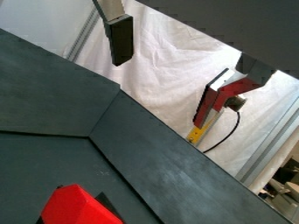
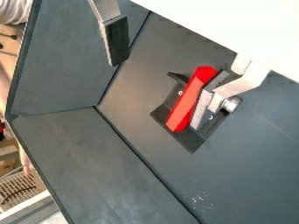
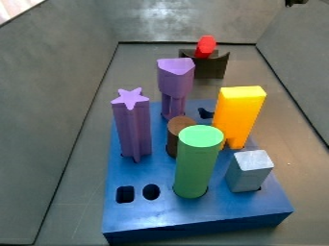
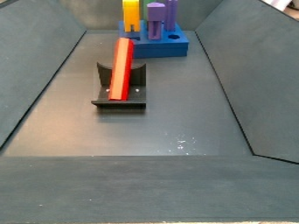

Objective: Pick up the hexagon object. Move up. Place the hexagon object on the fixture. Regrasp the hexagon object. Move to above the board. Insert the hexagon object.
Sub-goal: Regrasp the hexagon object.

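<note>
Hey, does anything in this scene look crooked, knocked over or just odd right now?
Only the hexagon object: it leans tilted on the fixture, not flat or upright. That looks placed, not spilled. The board and its pegs stand upright. The gripper is open above it, holding nothing.

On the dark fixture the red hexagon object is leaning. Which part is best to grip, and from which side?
Probably the raised upper half of the hexagon object, from above: it leans tilted on the fixture, lower end against the base, upper end free. The gripper, seen in both wrist views, is open above it, touching nothing.
</note>
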{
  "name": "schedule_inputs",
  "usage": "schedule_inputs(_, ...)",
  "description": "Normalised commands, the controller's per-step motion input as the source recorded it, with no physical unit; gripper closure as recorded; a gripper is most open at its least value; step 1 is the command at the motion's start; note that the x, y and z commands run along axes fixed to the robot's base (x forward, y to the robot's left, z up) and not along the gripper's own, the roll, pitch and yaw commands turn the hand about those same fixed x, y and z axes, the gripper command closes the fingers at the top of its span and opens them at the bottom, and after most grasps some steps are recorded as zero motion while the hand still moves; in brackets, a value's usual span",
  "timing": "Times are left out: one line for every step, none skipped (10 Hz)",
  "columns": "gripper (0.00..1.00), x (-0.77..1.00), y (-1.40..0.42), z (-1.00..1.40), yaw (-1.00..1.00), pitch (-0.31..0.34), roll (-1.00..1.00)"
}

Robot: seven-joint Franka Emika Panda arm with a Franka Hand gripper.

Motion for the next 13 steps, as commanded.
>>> schedule_inputs(0.0,0.24,-0.04,-0.02,0.07,0.037,0.12)
schedule_inputs(0.0,0.24,-0.04,-0.02,0.07,0.038,0.12)
schedule_inputs(0.0,0.09,0.05,-1.0,0.09,-0.01,0.09)
schedule_inputs(0.0,0.1,0.05,-1.0,0.1,-0.012,0.09)
schedule_inputs(0.0,0.1,0.05,-1.0,0.1,-0.029,0.1)
schedule_inputs(0.0,0.1,0.04,-1.0,0.09,-0.038,0.09)
schedule_inputs(0.0,0.1,0.04,-1.0,0.08,-0.037,0.08)
schedule_inputs(0.0,0.11,0.03,-1.0,0.05,-0.048,0.08)
schedule_inputs(0.0,0.11,0.02,-1.0,0.05,-0.052,0.07)
schedule_inputs(0.0,0.12,0.02,-1.0,0.03,-0.044,0.07)
schedule_inputs(0.0,0.12,0.02,-1.0,0.03,-0.043,0.07)
schedule_inputs(0.0,0.13,0.01,-1.0,0.02,-0.033,0.07)
schedule_inputs(0.0,0.14,0.01,-1.0,0.02,-0.023,0.07)
